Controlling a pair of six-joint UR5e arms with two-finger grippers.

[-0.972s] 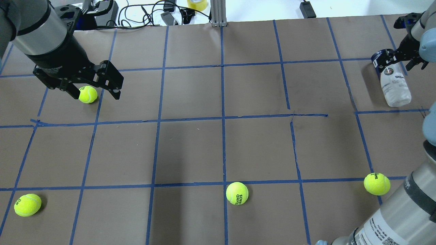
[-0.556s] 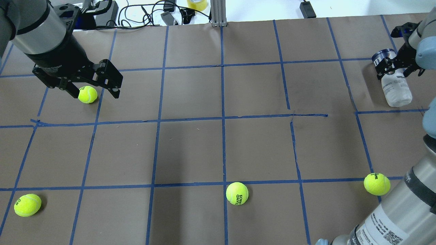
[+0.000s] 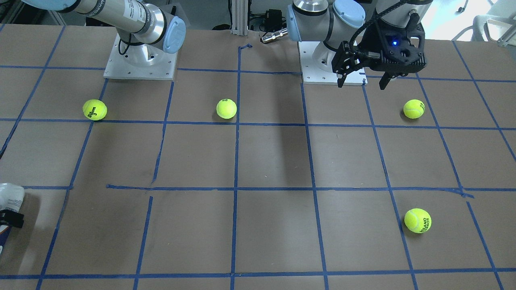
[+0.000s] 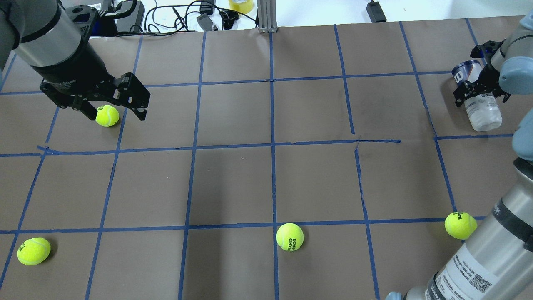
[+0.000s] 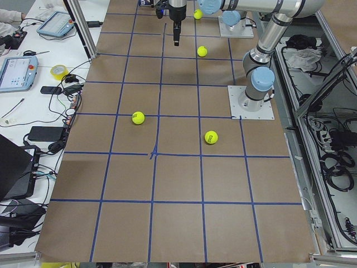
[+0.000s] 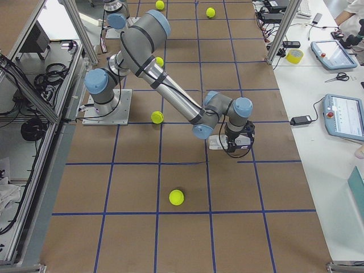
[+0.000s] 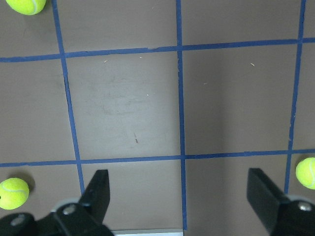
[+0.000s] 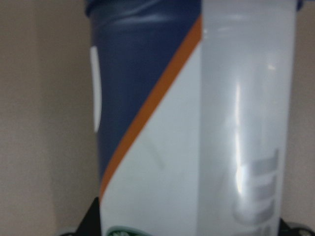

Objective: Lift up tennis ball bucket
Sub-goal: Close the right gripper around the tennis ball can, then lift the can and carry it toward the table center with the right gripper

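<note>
The tennis ball bucket [image 4: 483, 113] is a slim white and navy can at the table's far right. Its clear end points toward the robot and its navy end is resting on the paper. My right gripper [image 4: 479, 95] is open around it near the navy end. The can fills the right wrist view [image 8: 197, 123] and shows at the left edge of the front-facing view [image 3: 10, 196]. It also shows in the exterior right view [image 6: 218, 142]. My left gripper [image 4: 112, 112] is open and empty, hovering above bare paper between tennis balls [image 4: 107, 115] far from the can.
Three of the tennis balls lie on the brown paper: front left [image 4: 34, 251], front middle [image 4: 290, 236] and front right [image 4: 460, 225], next to my right arm's forearm. Cables and a tape roll [image 4: 240, 5] sit beyond the table's far edge.
My right gripper has come down around the can and is still open. The can's navy end has stayed on the paper. The left arm has not moved.
</note>
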